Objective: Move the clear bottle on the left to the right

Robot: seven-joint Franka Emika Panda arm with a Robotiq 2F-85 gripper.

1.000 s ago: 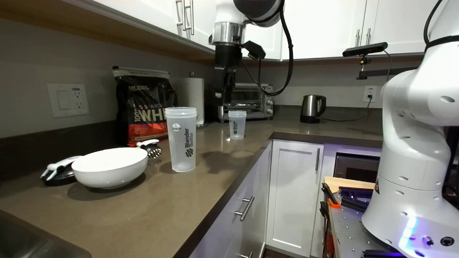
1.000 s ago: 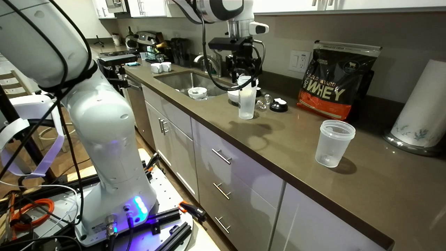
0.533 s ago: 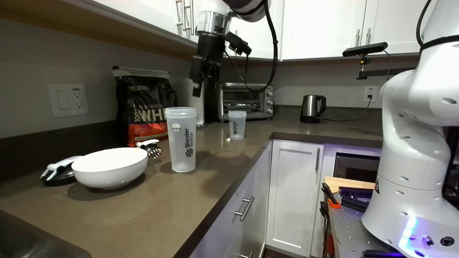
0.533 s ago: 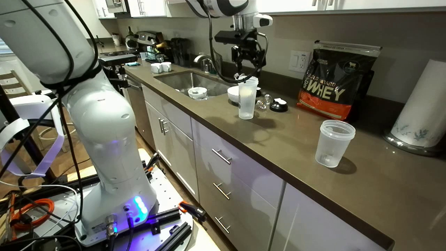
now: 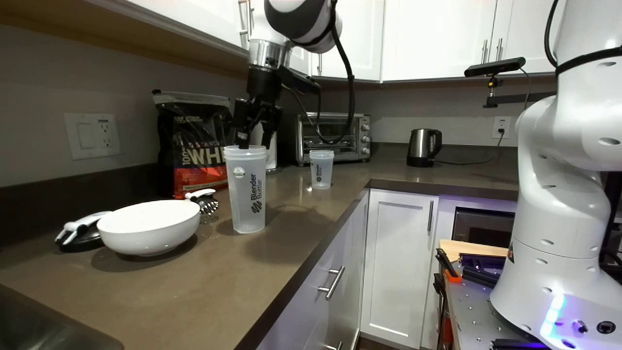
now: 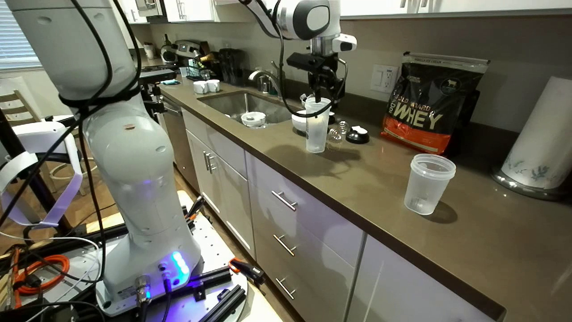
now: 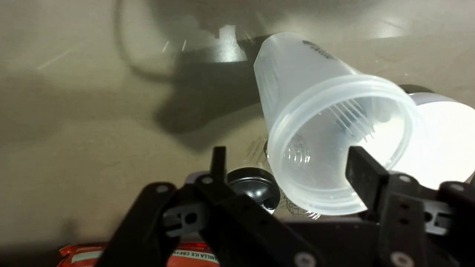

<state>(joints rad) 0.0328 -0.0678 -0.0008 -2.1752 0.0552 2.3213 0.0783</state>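
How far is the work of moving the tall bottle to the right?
Done: the open end effector is at the mouth of the tall Blender Bottle.
Under way, probably: alignment; in the wrist view only one fingertip overlaps that mouth.
Remaining: gripping and carrying; the bottle stands on the counter, left of the short cup.

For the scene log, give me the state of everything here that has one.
Gripper: open, holding nothing
Clear bottle: upright, lidless
Short clear cup: upright, lidless
White bowl: upright
Lids: off, on the counter
Whey bag: standing upright; open or sealed, unclear
Paper towel roll: upright
Kettle: upright
Toaster oven door: shut
Upper cabinets: shut
Drawers: shut
Base light: lit blue
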